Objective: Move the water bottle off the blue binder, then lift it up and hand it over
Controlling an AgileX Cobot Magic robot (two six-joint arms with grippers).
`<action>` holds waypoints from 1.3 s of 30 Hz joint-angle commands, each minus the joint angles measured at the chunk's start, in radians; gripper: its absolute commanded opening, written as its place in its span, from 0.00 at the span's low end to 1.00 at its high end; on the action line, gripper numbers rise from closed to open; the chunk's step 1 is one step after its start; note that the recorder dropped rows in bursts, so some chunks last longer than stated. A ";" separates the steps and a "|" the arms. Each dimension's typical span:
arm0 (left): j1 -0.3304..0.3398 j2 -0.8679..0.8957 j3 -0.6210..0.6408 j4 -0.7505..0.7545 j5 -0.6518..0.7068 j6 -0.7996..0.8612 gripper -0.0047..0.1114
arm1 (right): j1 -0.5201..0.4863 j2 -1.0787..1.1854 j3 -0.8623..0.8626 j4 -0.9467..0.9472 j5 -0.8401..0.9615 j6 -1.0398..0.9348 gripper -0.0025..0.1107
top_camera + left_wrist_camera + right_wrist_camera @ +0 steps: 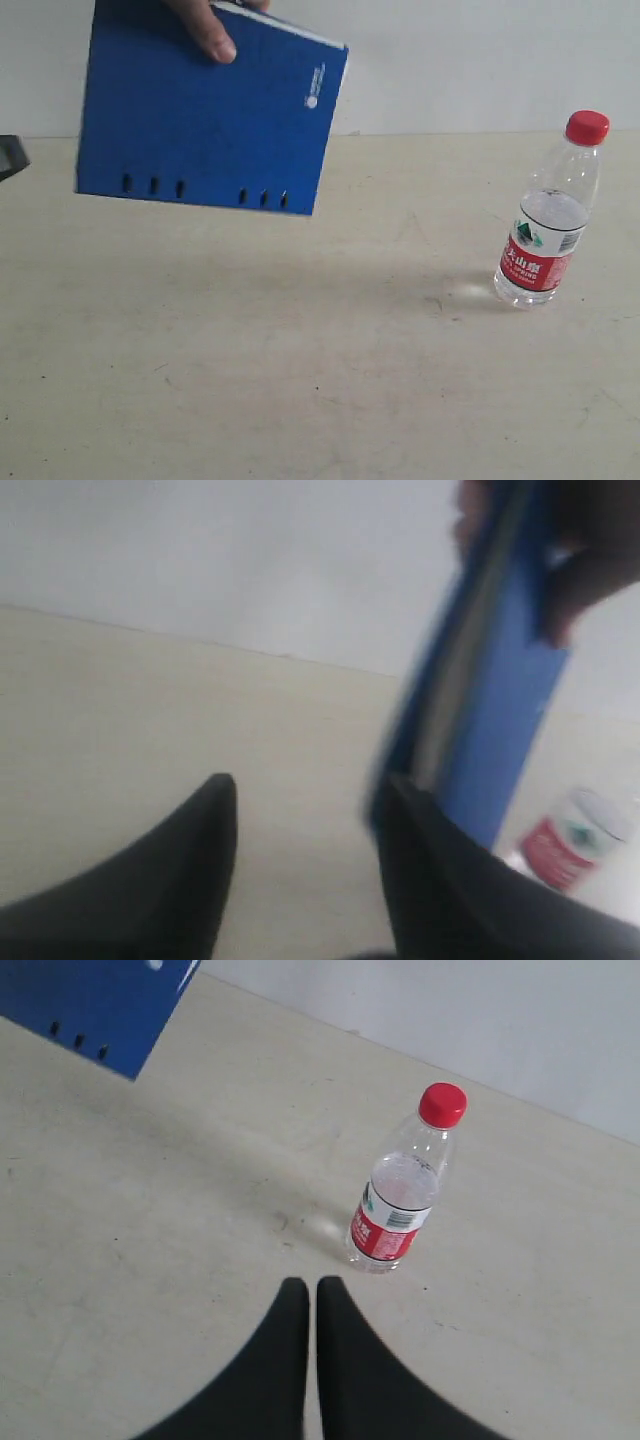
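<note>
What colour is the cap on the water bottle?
The water bottle has a red cap, clearest in the right wrist view.

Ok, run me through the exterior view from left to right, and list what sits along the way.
A dark shape at the frame's edge → blue binder, held up in the air → water bottle, upright on the table.

Pale beige surface [300, 380] fills the scene, scuffed with small dark specks and faint scratches; behind its far edge, a plain white wall [480, 60].
</note>
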 commanded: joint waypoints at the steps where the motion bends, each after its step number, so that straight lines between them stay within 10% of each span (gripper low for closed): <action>1: 0.000 -0.015 0.003 -0.002 -0.327 0.003 0.21 | -0.003 -0.003 0.000 -0.045 0.021 -0.007 0.02; 6: 0.000 -0.075 0.003 0.069 -0.538 0.137 0.08 | -0.003 -0.003 0.000 -0.061 0.038 -0.007 0.02; 15: 0.000 -0.626 0.047 0.096 -0.300 0.131 0.08 | -0.003 -0.003 0.000 -0.106 0.038 -0.042 0.02; 18: 0.000 -0.746 0.077 0.309 -0.164 0.097 0.08 | -0.003 -0.003 0.000 -0.111 0.038 -0.042 0.02; 29: 0.000 -0.783 0.086 1.015 -0.208 -1.347 0.08 | -0.003 -0.003 0.000 -0.111 0.036 -0.042 0.02; 35: 0.000 -0.783 0.095 1.612 -0.304 -1.321 0.08 | -0.003 -0.003 0.000 -0.102 0.036 -0.034 0.02; 39: 0.000 -0.783 -0.006 1.680 -0.220 -1.358 0.08 | -0.003 -0.003 0.000 -0.100 0.036 -0.030 0.02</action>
